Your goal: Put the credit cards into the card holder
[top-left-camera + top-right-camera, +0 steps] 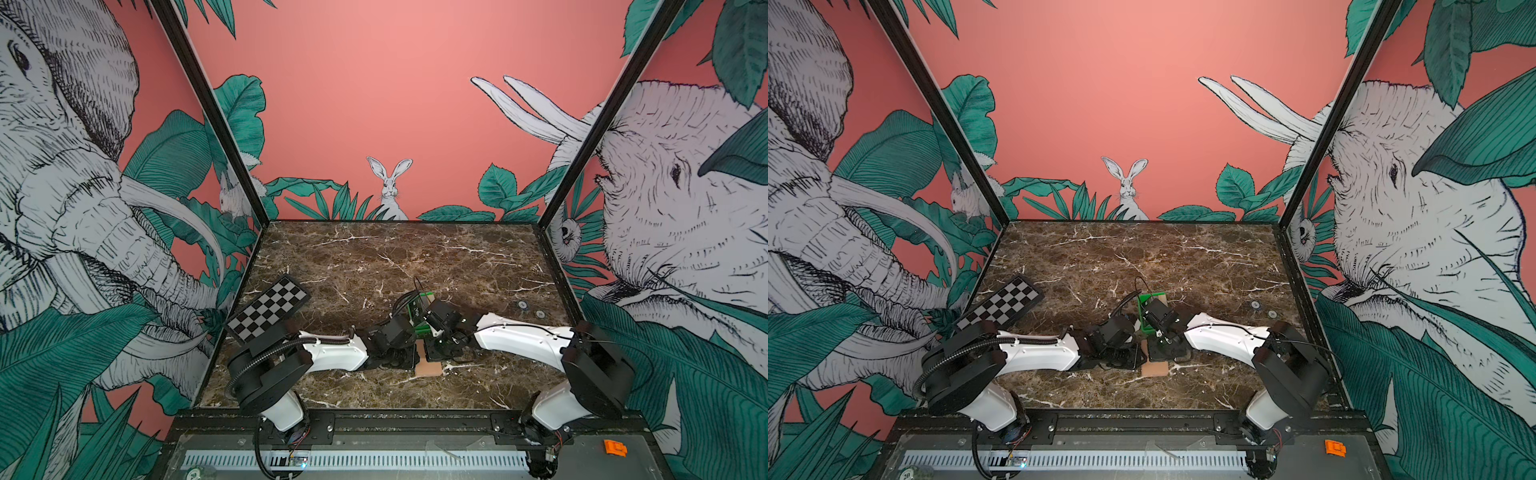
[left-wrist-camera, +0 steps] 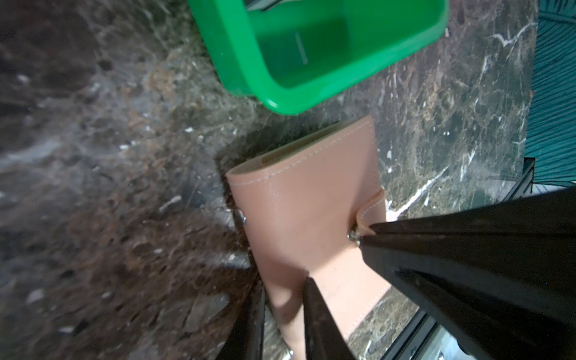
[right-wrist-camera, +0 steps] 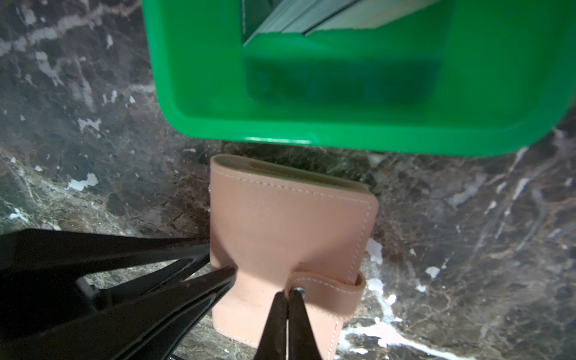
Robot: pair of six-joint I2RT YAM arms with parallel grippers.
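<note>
Coral walls printed with elephants, a rabbit and green leaves enclose a dark brown marbled worktop (image 1: 415,257). The right pincer (image 3: 288,296) has its jaws pressed together on the short strap tab (image 3: 330,288) of the card holder (image 3: 280,224), right at the metal snap, and the tab's end curls up off the cover. The left pincer (image 2: 283,283) comes in from the opposite side and clamps the holder's edge, with one finger on the cover and one at its side. The tan holder lies folded flat on the worktop near the front, between the two arms in both top views (image 1: 428,368) (image 1: 1156,368). Just behind it, near but not touching, stands the green tray (image 3: 311,134). The credit cards (image 3: 327,18) lean on edge inside the tray, and in a top view a black one marked "VIP" (image 1: 415,309) shows. Well off to the left, a black-and-white checkerboard (image 1: 270,309) rests tilted by the wall.
</note>
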